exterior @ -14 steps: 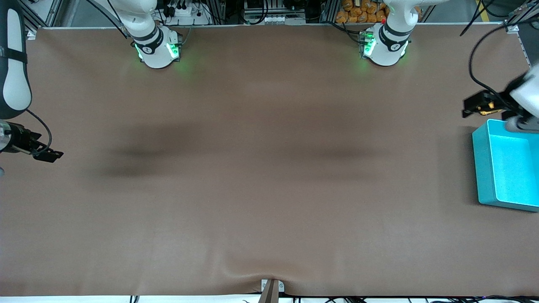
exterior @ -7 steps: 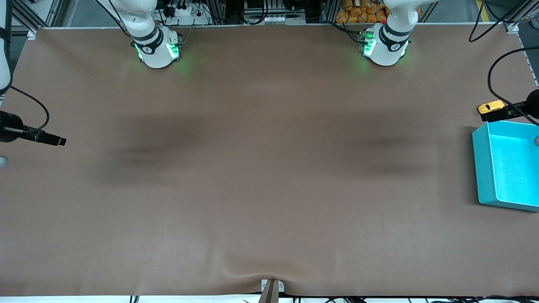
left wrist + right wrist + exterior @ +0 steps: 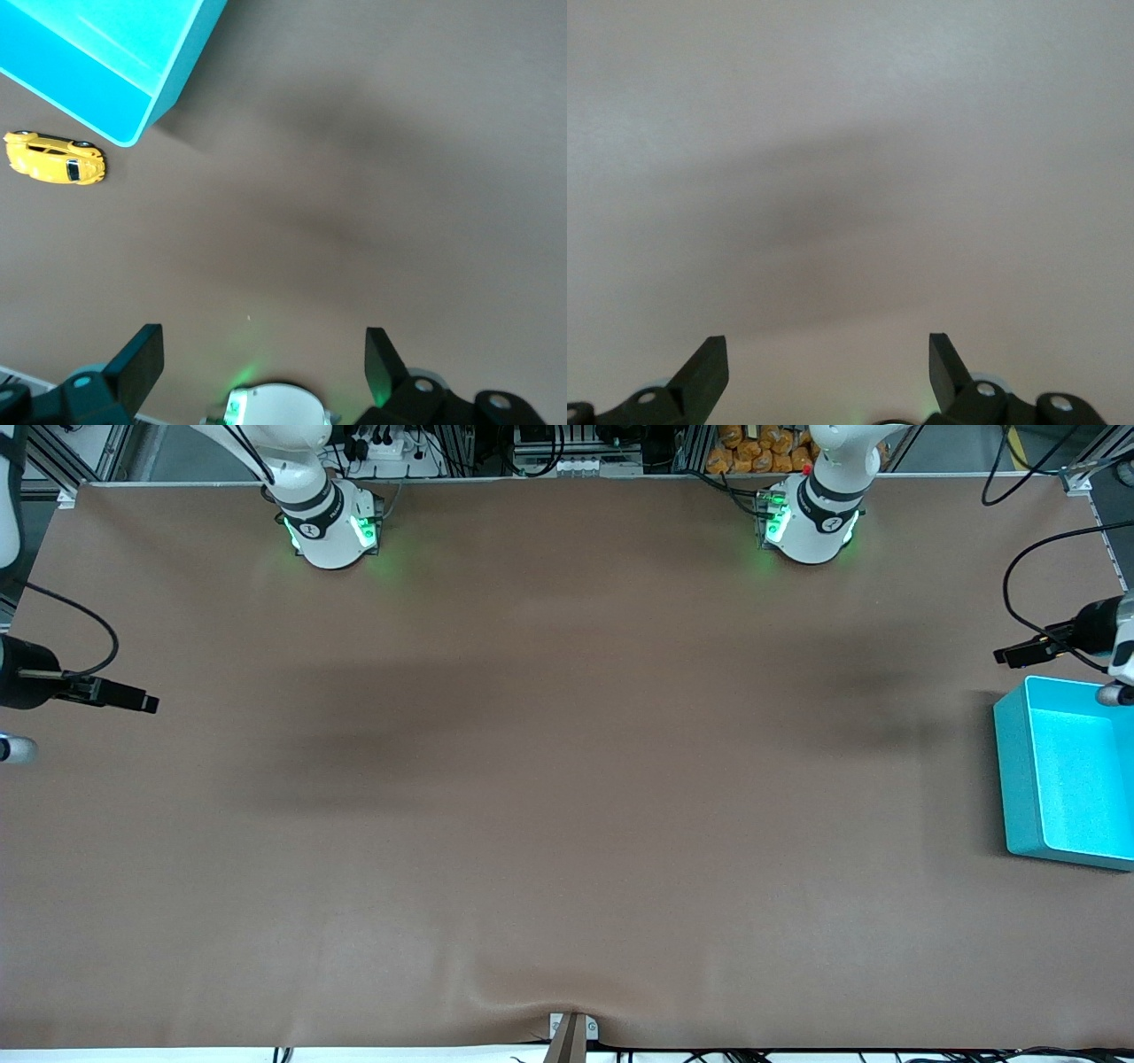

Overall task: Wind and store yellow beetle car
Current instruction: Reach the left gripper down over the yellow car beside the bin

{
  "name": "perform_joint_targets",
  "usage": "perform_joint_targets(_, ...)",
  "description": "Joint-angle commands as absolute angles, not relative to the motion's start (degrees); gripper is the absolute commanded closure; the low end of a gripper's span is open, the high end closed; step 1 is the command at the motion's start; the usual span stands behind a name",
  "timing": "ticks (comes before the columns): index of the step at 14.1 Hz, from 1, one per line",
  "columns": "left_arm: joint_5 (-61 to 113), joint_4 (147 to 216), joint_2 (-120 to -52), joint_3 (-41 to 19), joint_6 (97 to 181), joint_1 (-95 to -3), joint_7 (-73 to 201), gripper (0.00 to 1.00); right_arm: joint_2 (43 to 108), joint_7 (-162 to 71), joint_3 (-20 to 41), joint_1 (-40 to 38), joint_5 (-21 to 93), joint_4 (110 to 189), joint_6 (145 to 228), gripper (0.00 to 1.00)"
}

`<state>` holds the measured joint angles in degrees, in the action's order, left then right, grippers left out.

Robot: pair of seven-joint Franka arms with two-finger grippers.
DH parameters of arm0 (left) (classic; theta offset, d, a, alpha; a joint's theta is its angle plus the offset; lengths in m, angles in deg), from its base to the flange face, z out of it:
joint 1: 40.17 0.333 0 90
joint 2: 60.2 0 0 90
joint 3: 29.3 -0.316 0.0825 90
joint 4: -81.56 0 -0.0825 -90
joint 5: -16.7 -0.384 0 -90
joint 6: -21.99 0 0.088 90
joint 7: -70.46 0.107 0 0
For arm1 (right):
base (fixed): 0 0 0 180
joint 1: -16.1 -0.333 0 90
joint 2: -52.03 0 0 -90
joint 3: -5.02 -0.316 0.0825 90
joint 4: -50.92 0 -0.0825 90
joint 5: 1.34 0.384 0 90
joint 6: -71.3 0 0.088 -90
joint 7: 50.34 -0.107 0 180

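Note:
The yellow beetle car point(image 3: 55, 158) lies on the brown table close to a corner of the teal bin point(image 3: 106, 53) in the left wrist view. In the front view the car is hidden under the left gripper point(image 3: 1019, 654), which hovers open over the strip of table beside the bin point(image 3: 1019, 779), at the left arm's end. Its two dark fingers point(image 3: 142, 363) stand wide apart with nothing between them, and the car sits well away from the left gripper point(image 3: 263, 363). The right gripper point(image 3: 133, 698) hangs open and empty over bare table at the right arm's end, as the right gripper point(image 3: 824, 367) shows in its own wrist view.
The teal bin has nothing in it. Both arm bases point(image 3: 328, 527) point(image 3: 811, 522) glow green along the table's edge farthest from the front camera. Black cables point(image 3: 1028, 567) loop above the table near the left gripper. A brown cloth point(image 3: 567, 779) covers the table.
The left gripper had drawn back, uncovering the car beside the bin, and now reaches over it again. The right gripper has crept slightly toward the table's middle.

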<state>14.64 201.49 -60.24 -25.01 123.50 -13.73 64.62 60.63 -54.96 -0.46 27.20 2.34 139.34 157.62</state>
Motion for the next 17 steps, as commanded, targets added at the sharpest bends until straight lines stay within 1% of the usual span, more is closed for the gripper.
perform_joint_targets(1, 12.75, 208.19, -58.44, -24.29, 131.74, -9.08, 65.01, 0.0, 55.56, -54.12, -0.08, 24.63, 3.41, 139.51, 156.64, 0.0)
perform_joint_targets(3, 9.42, 210.75, -59.23, -24.29, 136.93, -7.05, 65.19, 0.0, 54.14, -54.12, -0.17, 23.83, 3.49, 139.78, 156.64, 0.0)
perform_joint_targets(7, 4.75, 210.93, -63.35, -24.29, 143.17, -2.66, 67.55, 0.0, 50.1, -54.12, -0.08, 21.81, 3.5, 140.13, 155.77, 0.0)
perform_joint_targets(10, 2.64, 211.02, -66.34, -24.29, 149.06, 2.17, 72.82, 0.0, 50.18, -54.12, 0.36, 21.55, 3.5, 140.13, 155.76, 0.0)
perform_joint_targets(12, 1.49, 211.02, -67.66, -24.29, 152.32, 4.81, 76.42, 0.0, 50.27, -54.04, 1.67, 19.62, 2.97, 140.13, 156.2, 0.0)
perform_joint_targets(14, 1.49, 211.63, -68.63, -24.2, 154.78, 6.57, 77.84, 0.0, 50.18, -54.12, 4.47, 17.16, 2.97, 140.13, 156.02, 0.0)
perform_joint_targets(17, 1.58, 213.04, -69.42, -24.29, 157.77, 7.11, 77.94, 0.0, 50.27, -54.12, 5.37, 15.75, 2.97, 140.13, 156.2, 0.0)
